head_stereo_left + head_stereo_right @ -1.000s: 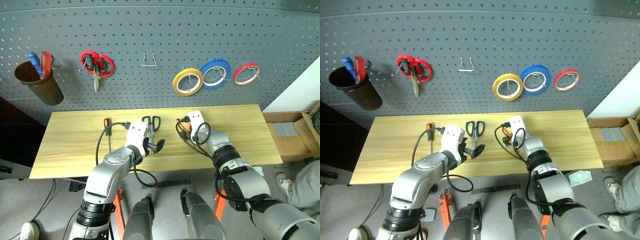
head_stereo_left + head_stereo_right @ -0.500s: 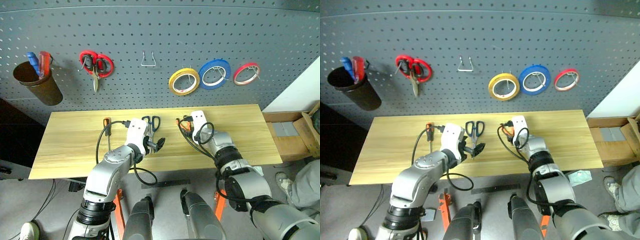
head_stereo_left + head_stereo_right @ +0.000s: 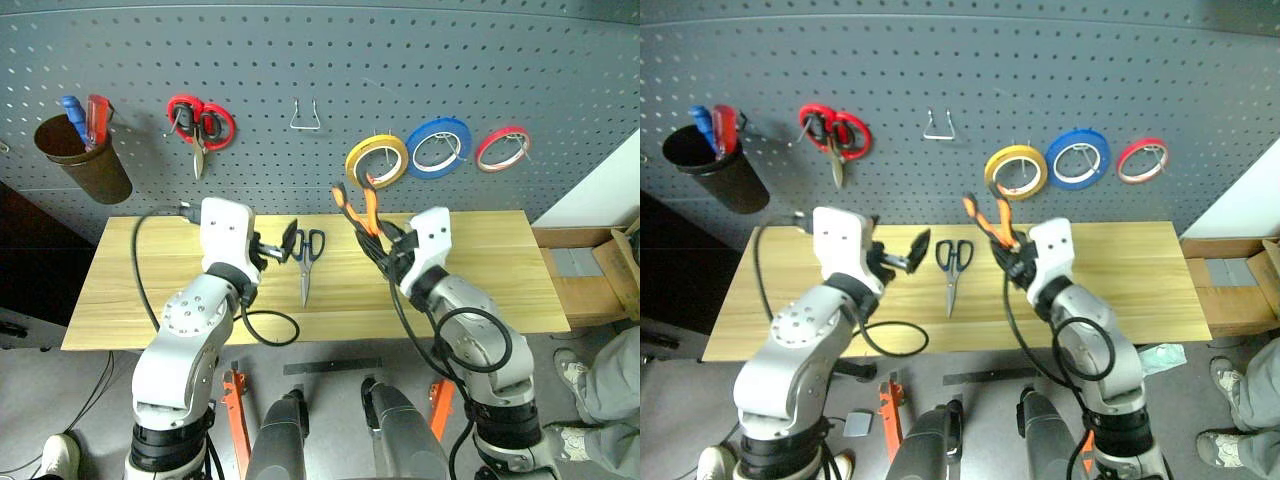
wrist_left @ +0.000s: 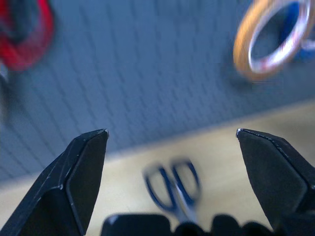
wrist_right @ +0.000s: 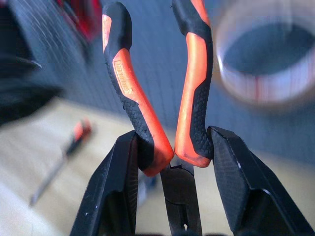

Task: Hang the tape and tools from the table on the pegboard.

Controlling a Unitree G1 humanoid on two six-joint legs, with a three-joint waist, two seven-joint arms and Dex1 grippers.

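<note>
On the far left of the pegboard [image 3: 400,60] a brown cup [image 3: 88,165] is hanging with a blue-handled and a red-handled tool standing in it, and beside it red-handled scissors [image 3: 200,125] are dangling from a hook; neither is ours to move. We are holding our left gripper [image 3: 902,256] raised above the tabletop [image 3: 520,290] with its jaws spread wide and gripping nothing, which we read as keeping it clear and ready for the next pick. Just past it the dark-blue-handled scissors [image 3: 309,253] are lying flat on the wood, blades pointing toward us, waiting their turn. Above them an empty wire hook [image 3: 305,115] is jutting from the board, a likely home for one of the tools. The screwdriver [image 5: 61,160] is also lying on the tabletop, glimpsed in the right wrist view.

To the right we are lifting the pliers [image 3: 358,208] off the table in our right gripper [image 5: 174,164], jaws partly closed around the lower ends of the two orange-and-black handles near the pivot. We are gripping them there, we judge, so that the handles stand up and splay apart, leaving a fork to slip over a hook. The handle tips are now reaching up in front of the board, close beside the yellow tape [image 3: 377,160], which is already hanging there. Further right a blue ring [image 3: 434,147] and a red ring [image 3: 502,147] are hanging beside it.
</note>
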